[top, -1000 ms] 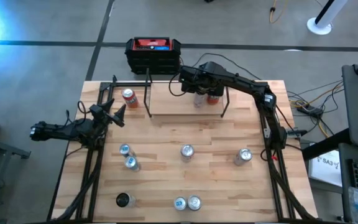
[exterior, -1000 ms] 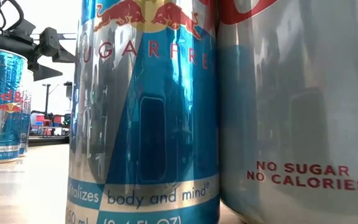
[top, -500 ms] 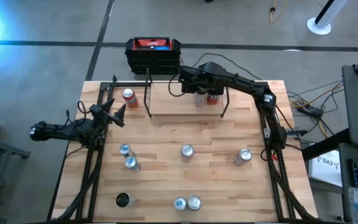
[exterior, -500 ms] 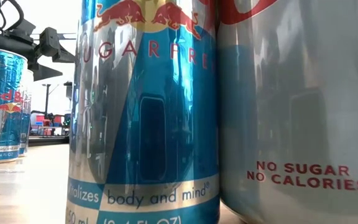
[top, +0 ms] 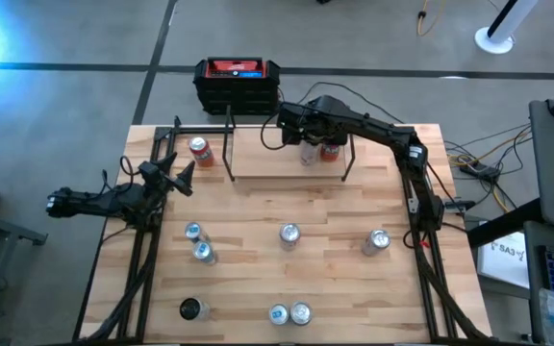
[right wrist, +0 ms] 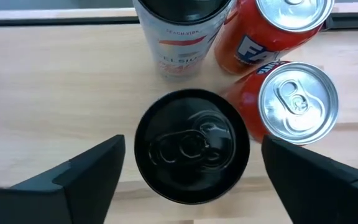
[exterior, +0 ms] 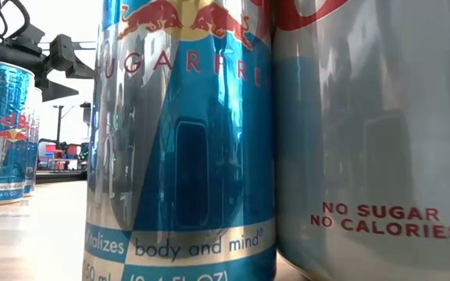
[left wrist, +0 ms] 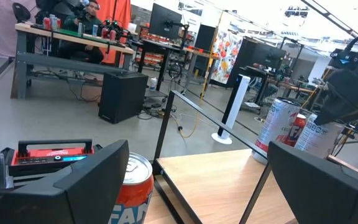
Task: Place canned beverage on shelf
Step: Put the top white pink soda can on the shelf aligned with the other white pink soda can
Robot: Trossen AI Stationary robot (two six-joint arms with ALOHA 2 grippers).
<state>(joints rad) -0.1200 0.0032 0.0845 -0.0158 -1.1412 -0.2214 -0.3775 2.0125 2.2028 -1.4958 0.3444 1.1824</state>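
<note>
Desk: light wood, loose cans scattered across the near half.
Shelf: at the desk's far edge, black posts, wood board.
Right tool: above the shelf, fingers spread wide, clear of the can below.
Left tool: at the desk's left side, fingers apart, empty.
Black-topped can: upright on the shelf, beside two red cans.
</note>
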